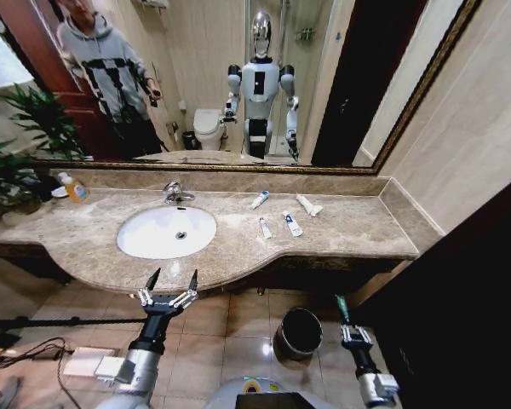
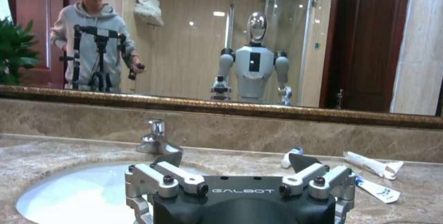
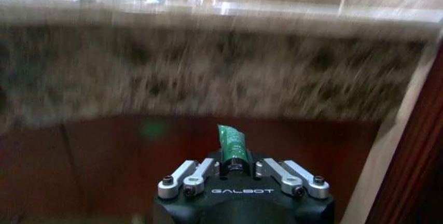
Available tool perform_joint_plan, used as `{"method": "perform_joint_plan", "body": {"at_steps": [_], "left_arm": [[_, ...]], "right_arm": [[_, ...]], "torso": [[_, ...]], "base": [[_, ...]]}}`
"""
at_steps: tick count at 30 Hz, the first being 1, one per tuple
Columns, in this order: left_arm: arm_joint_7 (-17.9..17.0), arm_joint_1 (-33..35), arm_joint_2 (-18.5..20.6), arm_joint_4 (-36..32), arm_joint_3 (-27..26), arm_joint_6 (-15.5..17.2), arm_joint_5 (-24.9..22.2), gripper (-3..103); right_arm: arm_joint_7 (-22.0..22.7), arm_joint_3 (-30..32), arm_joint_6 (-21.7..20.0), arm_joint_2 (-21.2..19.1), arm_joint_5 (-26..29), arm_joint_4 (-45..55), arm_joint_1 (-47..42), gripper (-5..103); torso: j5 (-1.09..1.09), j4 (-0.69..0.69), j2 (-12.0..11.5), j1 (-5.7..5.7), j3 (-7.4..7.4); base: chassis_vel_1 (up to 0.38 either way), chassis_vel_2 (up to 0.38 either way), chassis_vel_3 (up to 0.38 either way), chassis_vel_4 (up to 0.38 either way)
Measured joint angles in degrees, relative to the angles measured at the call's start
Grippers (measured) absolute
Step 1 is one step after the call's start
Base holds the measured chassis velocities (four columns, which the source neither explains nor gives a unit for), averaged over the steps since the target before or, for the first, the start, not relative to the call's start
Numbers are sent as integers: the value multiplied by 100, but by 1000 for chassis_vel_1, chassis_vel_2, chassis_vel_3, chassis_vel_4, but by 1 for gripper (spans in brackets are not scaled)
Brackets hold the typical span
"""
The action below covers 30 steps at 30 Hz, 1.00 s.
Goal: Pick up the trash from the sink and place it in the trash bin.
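Note:
Several white tubes of trash lie on the marble counter to the right of the sink (image 1: 145, 247): a small one (image 1: 260, 199) near the mirror, two more (image 1: 265, 227) (image 1: 292, 224) closer to me, and a longer plain one (image 1: 308, 205). My left gripper (image 1: 169, 285) is open in front of the counter edge, level with the basin (image 2: 69, 195). Lower on the right, my right gripper (image 1: 349, 328) is shut on the green tube (image 1: 342, 308) (image 3: 232, 145), just right of the black trash bin (image 1: 298, 332) on the floor.
A chrome faucet (image 1: 175, 193) stands behind the basin. A yellow soap bottle (image 1: 73, 187) and plants (image 1: 17, 162) are at the counter's left end. A dark door panel (image 1: 460, 307) closes in the right side. Cables (image 1: 34, 349) lie on the tiled floor at left.

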Motion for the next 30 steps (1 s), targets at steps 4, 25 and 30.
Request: {"method": "perform_joint_plan", "body": {"at_steps": [4, 25, 30], "left_arm": [[1, 0, 0, 0, 0, 0, 0, 100], [0, 0, 0, 0, 0, 0, 0, 100], [0, 0, 0, 0, 0, 0, 0, 100]], "right_arm": [[-174, -125, -241, 30, -423, -878, 559, 21], [-492, -768, -658, 409, -1100, -4238, 2565, 21], [-573, -777, -709, 605, -1180, -4888, 3044, 21]], "torso": [[1, 0, 0, 0, 0], [0, 0, -1, 1, 1], [2, 0, -1, 0, 1]], "base": [[0, 0, 0, 0], [0, 0, 0, 0], [0, 0, 0, 0]]}}
